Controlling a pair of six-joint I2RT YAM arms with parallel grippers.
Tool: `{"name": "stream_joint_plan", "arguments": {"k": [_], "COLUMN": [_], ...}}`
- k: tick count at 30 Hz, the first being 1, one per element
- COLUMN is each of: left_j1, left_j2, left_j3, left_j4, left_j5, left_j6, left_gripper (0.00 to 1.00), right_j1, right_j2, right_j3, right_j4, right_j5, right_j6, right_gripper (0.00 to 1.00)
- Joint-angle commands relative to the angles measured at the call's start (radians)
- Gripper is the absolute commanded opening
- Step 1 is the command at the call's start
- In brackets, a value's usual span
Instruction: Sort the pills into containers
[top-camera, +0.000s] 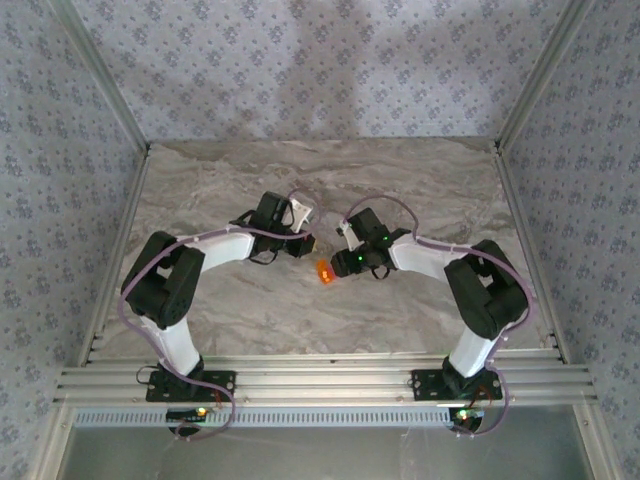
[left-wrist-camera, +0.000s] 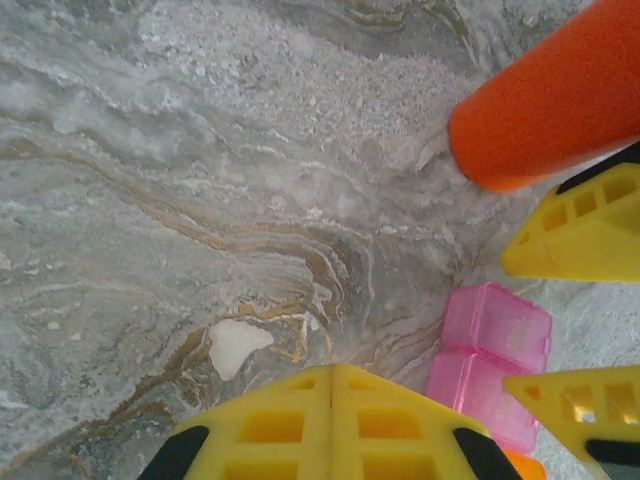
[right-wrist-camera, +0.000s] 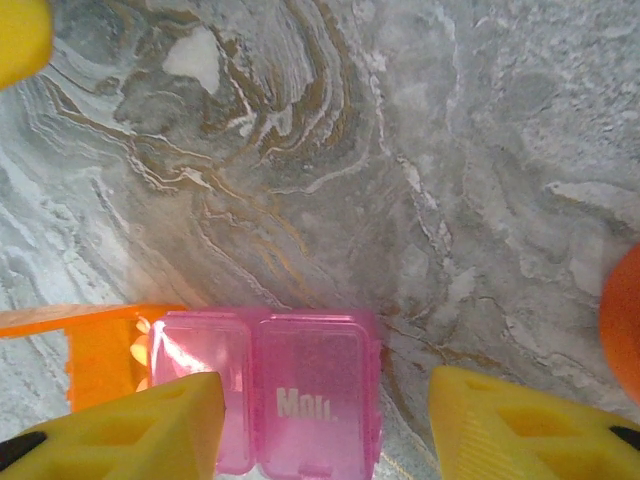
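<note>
I'm holding my left jaws clenched above the grey marbled counter; my right jaws are hanging released over the tiny translucent pink boxes.

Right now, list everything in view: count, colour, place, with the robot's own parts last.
table: one, grey-brown marbled, under everything
walls: three, grey patterned, around the table
rail: one, silver, along the near edge
bottle: one, opaque orange, on the table close to both grippers
pink boxes: two, translucent pink, one lettered, between the right gripper's fingers
orange box: one, translucent orange, joined to the pink boxes' side
left arm: one, black and white, reaching to the centre
right arm: one, black and white, reaching to the centre
left gripper: one, yellow fingers, shut, empty, beside the boxes
right gripper: one, yellow fingers, open, over the pink boxes
</note>
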Motion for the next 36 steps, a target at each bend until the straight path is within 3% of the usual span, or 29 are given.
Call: {"name": "stream_joint_plan", "arguments": {"k": [1, 36], "left_j1": [-0.014, -0.164], "left_j2": [-0.04, -0.09], "left_j3": [-0.015, -0.118], "left_j4": [-0.001, -0.036], "left_j5": [0.026, 0.038], "left_j6": [0.011, -0.023], "left_gripper": [0.0, 0.0], "right_j1": [0.003, -0.008], "right_j2": [0.021, 0.047], "right_j3": [0.011, 0.006], "right_j4": [-0.022, -0.029], "right_j5": [0.005, -0.005], "right_j6": [-0.015, -0.01], "right_gripper": [0.56, 0.52]}}
